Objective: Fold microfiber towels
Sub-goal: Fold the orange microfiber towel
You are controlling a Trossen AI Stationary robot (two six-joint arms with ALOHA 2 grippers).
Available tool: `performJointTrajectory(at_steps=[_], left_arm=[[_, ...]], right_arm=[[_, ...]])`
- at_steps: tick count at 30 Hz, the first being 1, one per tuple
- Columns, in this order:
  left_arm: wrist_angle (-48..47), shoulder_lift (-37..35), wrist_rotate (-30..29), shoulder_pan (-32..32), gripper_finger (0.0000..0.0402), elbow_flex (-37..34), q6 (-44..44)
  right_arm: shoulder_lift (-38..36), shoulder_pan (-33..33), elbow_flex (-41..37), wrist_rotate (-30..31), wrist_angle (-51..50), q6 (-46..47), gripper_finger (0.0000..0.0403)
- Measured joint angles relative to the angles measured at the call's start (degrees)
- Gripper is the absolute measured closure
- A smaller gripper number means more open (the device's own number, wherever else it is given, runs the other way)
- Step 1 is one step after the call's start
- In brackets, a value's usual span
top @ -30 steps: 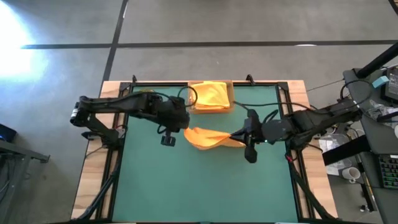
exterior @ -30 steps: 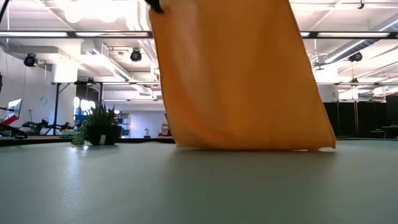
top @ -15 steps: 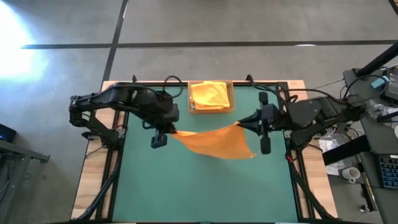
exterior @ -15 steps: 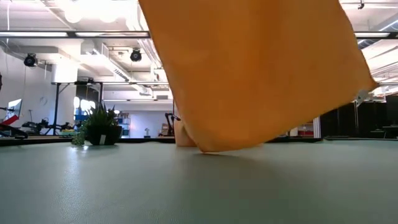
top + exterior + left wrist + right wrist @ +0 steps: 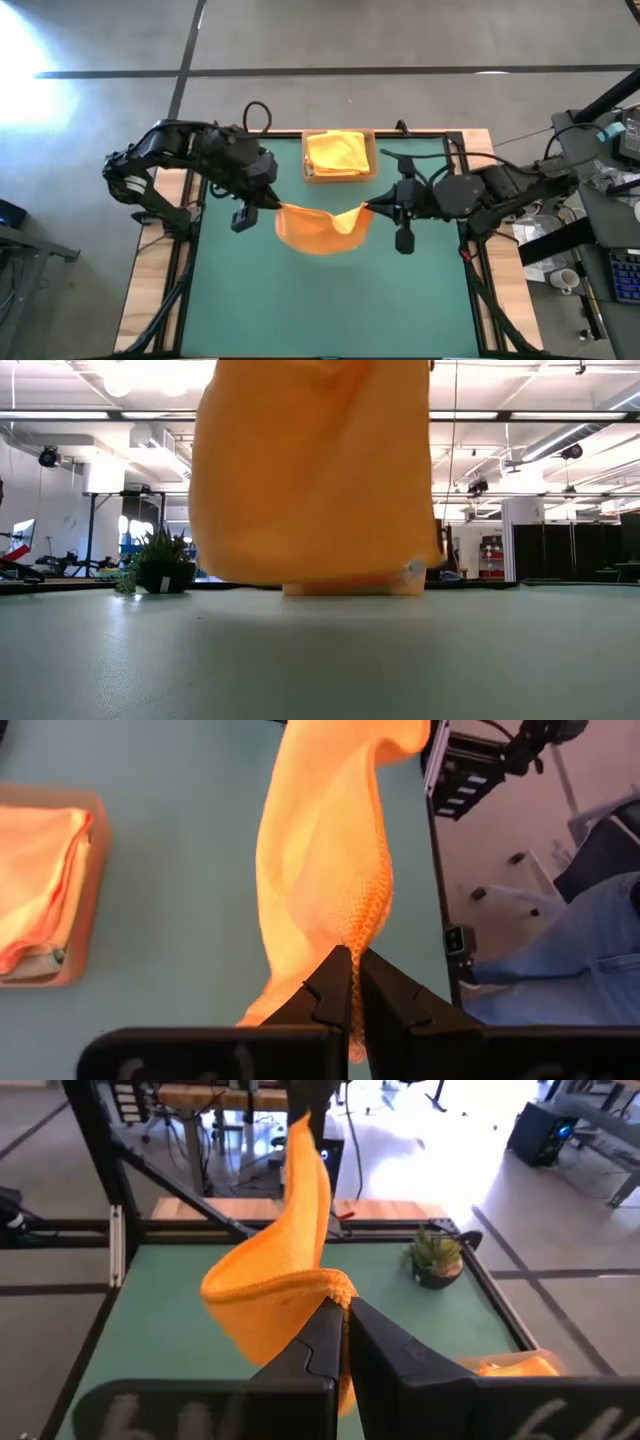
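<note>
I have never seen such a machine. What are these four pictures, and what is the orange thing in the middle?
It is a robot with two dark arms at a table. One picture looks down from above, one looks level across the table, and two come from cameras on the wrists. The left hand and the right hand are both shut on one orange towel, each pinching a corner, so it sags between them above the green mat. Behind it, a tan tray holds a folded yellow towel. A small plant stands at the table edge.

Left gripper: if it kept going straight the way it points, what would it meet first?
Probably the orange towel that the left gripper itself pinches; beyond it, likely the green mat below.
</note>
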Motion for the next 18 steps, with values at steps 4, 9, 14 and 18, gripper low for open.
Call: performJointTrajectory(at_steps=[4, 9, 14, 18], left_arm=[[-0.94, -0.08, -1.69, 0.00, 0.0402, 0.03, 4.26], [-5.16, 0.15, -9.20, 0.13, 0.0402, -0.12, 10.34], [-4.96, 0.34, -25.58, 0.28, 0.0402, -0.30, 17.74], [-3.29, 0.29, -32.63, 0.37, 0.0402, -0.30, 22.62]], right_arm=[[0.15, -0.02, 0.18, 1.80, 0.16, -0.95, 0.0394], [0.19, -0.02, 0.16, 5.52, -0.12, -4.86, 0.0394], [0.06, -1.25, 0.16, 9.81, -0.15, -10.97, 0.0394], [0.12, -3.03, 0.14, 12.15, -0.38, -15.07, 0.0394]])
